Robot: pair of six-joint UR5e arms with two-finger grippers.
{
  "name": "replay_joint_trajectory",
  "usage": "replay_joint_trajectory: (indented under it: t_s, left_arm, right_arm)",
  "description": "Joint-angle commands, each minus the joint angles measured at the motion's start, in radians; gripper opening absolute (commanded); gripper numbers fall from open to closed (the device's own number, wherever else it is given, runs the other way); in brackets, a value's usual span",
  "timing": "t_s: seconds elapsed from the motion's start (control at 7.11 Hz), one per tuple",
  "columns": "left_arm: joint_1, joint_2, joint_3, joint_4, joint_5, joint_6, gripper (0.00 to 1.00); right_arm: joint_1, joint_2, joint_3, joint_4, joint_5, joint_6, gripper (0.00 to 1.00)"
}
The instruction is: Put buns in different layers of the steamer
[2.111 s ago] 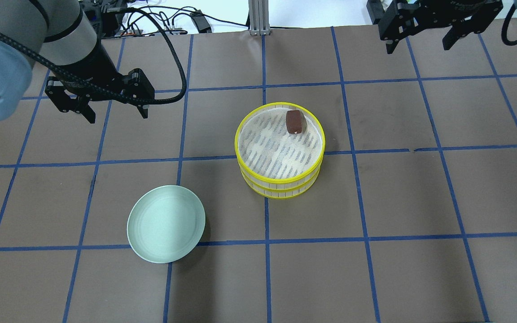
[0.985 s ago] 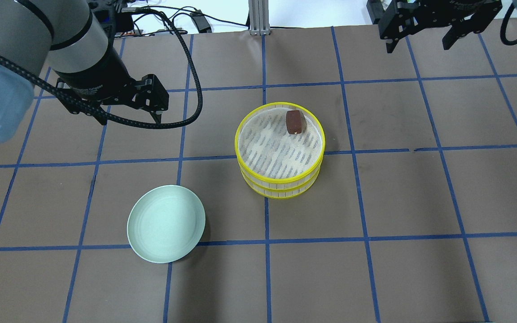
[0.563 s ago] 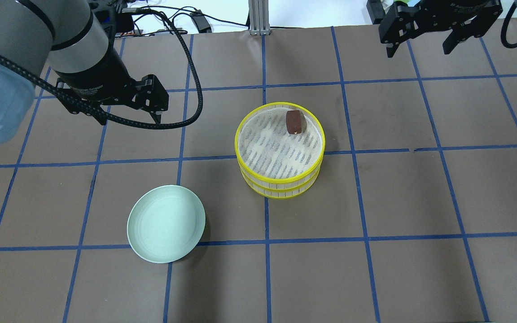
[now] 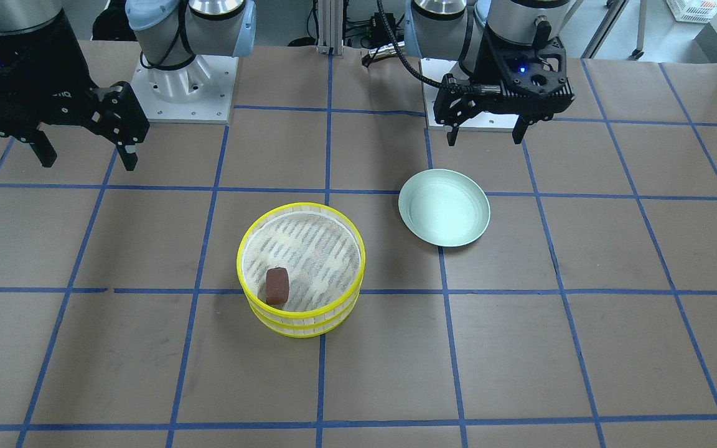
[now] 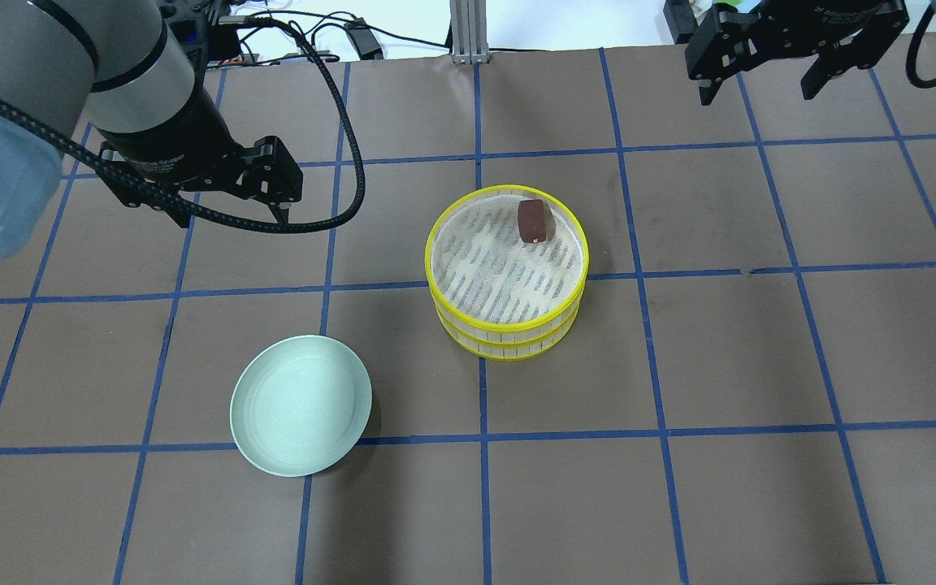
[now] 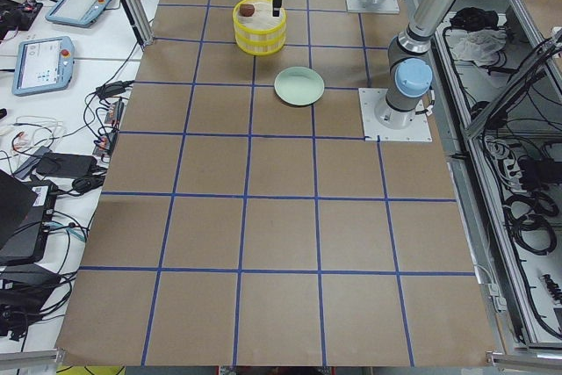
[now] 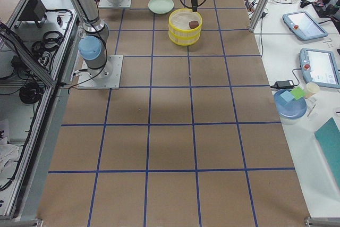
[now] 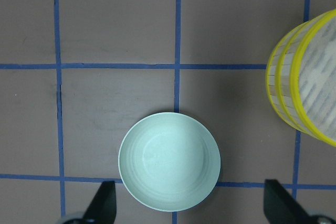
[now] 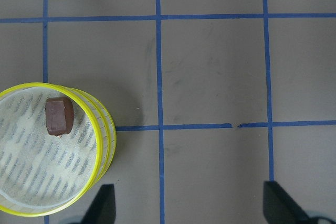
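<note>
- The dark reddish-brown bun [image 5: 533, 221] lies in the top steamer layer [image 5: 427, 260], close against the part of its rim that faces the worktop's far edge.
- That layer sits squarely on the lower steamer layer [image 5: 509, 345]. The stack stands near the middle of the worktop [image 5: 720, 366].
- You cannot see a cream-white bun in any view. It may lie under the top layer's mesh floor, but the pictures do not settle it.
- The pale green plate [image 5: 301, 416] lies apart from the stack, towards the robot's edge and its left end.
- Judged from this, the placing looks finished or nearly so. Your next move calls for confirming the white bun in the lower layer, then keeping both arms off the stack.
- The left gripper [image 5: 232, 215] hangs high, fingers pointing straight down and spread wide, carrying nothing. Its wrist view looks down on the plate.
- The right gripper [image 5: 759, 91] hangs high towards the far right corner, also pointing down, fingers apart and bare. The stack lies off to its left, well apart from it.
</note>
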Motion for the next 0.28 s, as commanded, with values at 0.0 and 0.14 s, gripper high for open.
replay_joint_trajectory:
  t_s: [0.0,0.14]
  left_arm:
    - [0.000,0.000,0.000,0.001,-0.002,0.000,1.00]
    - [-0.001,0.002,0.001,0.004,-0.008,0.000,1.00]
  right_arm:
    - [-0.001,0.000,0.000,-0.001,0.000,0.000,1.00]
    - [-0.004,0.000,0.000,0.000,0.000,0.000,1.00]
